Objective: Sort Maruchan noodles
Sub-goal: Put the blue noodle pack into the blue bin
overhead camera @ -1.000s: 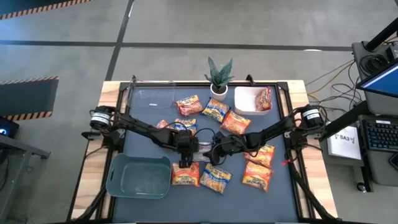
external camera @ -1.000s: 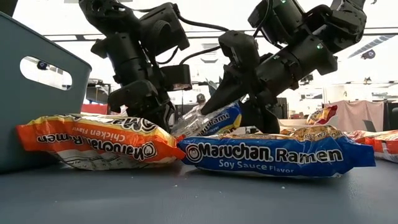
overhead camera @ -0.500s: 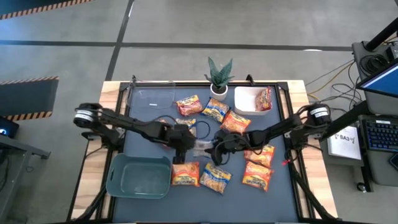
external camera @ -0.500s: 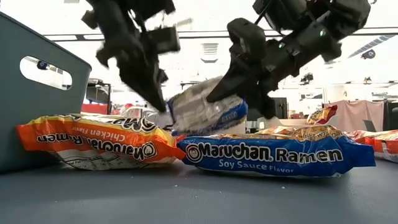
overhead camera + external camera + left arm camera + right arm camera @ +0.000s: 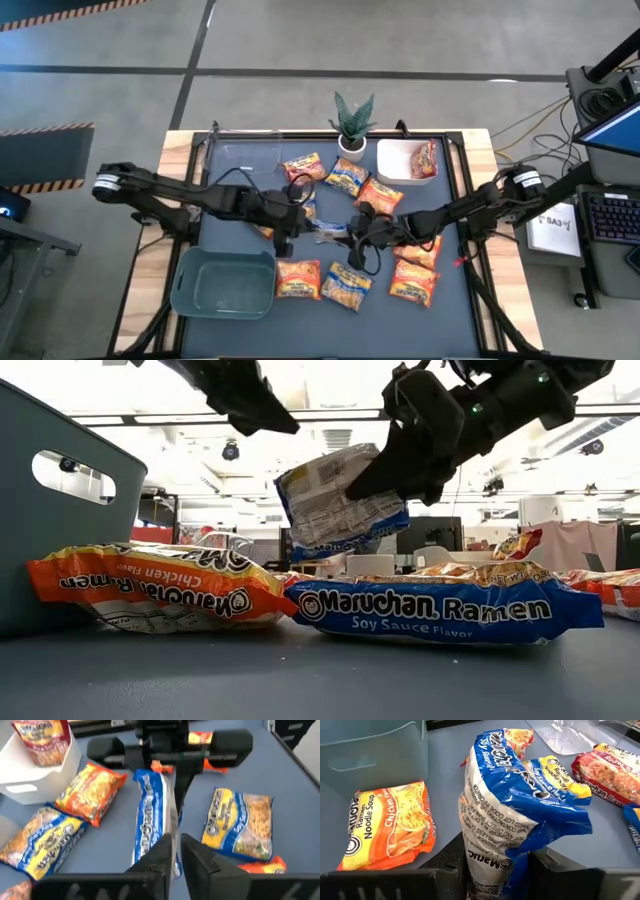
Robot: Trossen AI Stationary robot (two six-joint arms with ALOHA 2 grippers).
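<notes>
A blue-and-silver Maruchan noodle packet (image 5: pixel 335 500) hangs in the air above the table's middle, with my right gripper (image 5: pixel 385 470) shut on it. It shows on edge in the right wrist view (image 5: pixel 515 805). My left gripper (image 5: pixel 285 425) is up and to the left of it, apart from it, with a narrow gap between its fingers (image 5: pixel 177 855) and nothing in the gap. An orange chicken packet (image 5: pixel 150 585) and a blue soy-sauce packet (image 5: pixel 440 608) lie flat on the mat below. Several more packets (image 5: pixel 378 197) lie around the middle. My right gripper pinches one short end of the packet (image 5: pixel 487 862) between its two fingers. It comes from the table's right side, slanting down. The packet is lifted clear of the table and tilted, its silver printed back toward the low camera, its free end (image 5: pixel 290 485) pointing at the left gripper.
A teal bin (image 5: pixel 222 283) stands at the near left. A white bin (image 5: pixel 392 165) at the far right holds a red packet (image 5: pixel 425 158). A clear container (image 5: pixel 247 157) and a potted plant (image 5: pixel 352 125) stand along the far edge.
Both grippers have risen. The blue-and-silver packet has gone up from among the lying packets and now hangs clear, turned more on edge as my right gripper rolled. My left gripper, which was at the packet's left end, has come off it and drawn almost straight up.
</notes>
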